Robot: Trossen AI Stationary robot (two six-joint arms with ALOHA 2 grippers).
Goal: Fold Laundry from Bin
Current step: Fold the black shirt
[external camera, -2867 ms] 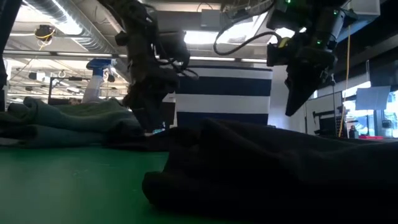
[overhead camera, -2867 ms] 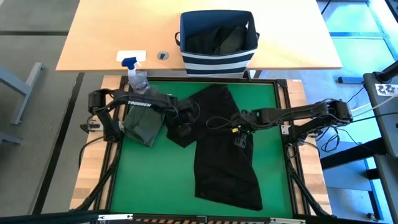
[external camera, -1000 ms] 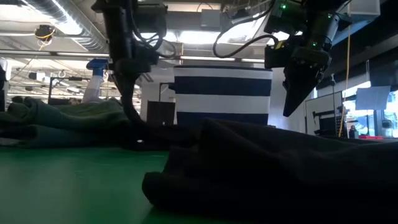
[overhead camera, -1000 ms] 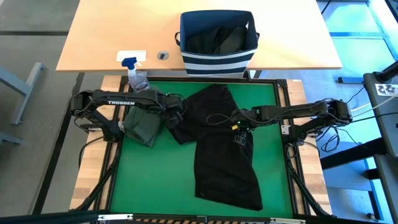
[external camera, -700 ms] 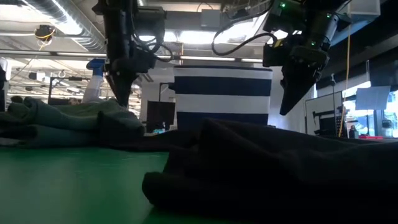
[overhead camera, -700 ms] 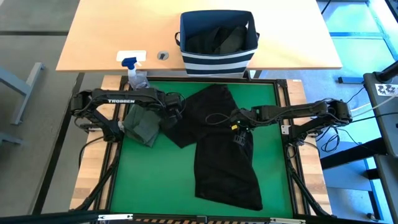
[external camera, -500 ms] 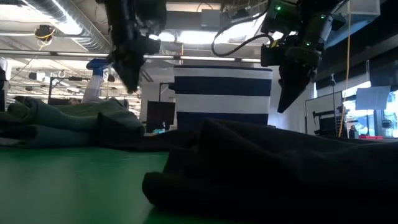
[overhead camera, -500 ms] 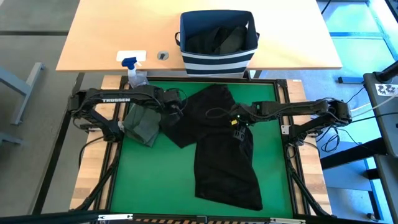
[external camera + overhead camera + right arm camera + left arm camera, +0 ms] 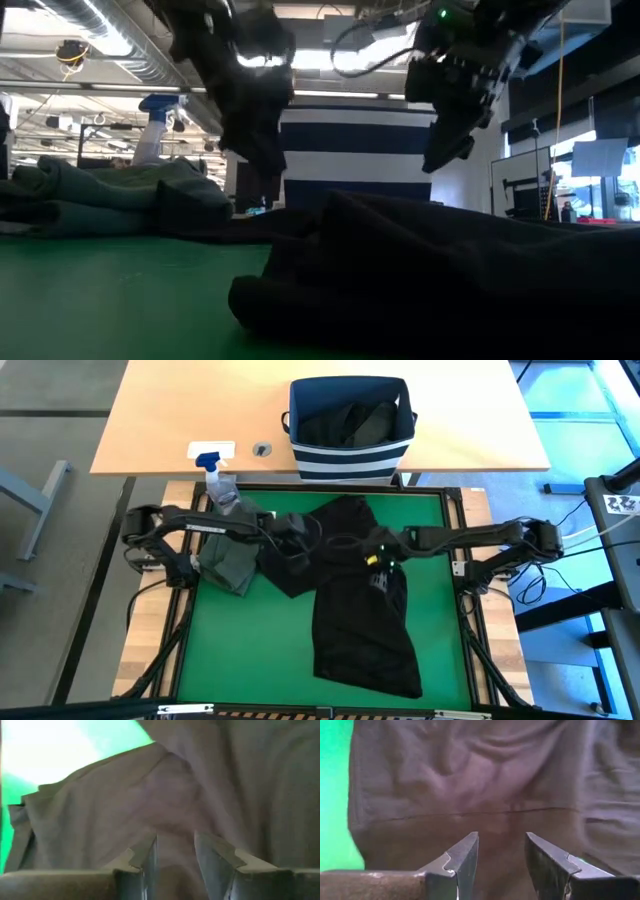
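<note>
Green mat bench point(image 9: 240, 650) held crumpled black cloth garment point(image 9: 365, 620); left gripper point(image 9: 501, 852) and right gripper point(image 9: 175, 851) hovered over it, jaws apart, empty.

No text, label, brand, number or sign could be read in any of the views.
</note>
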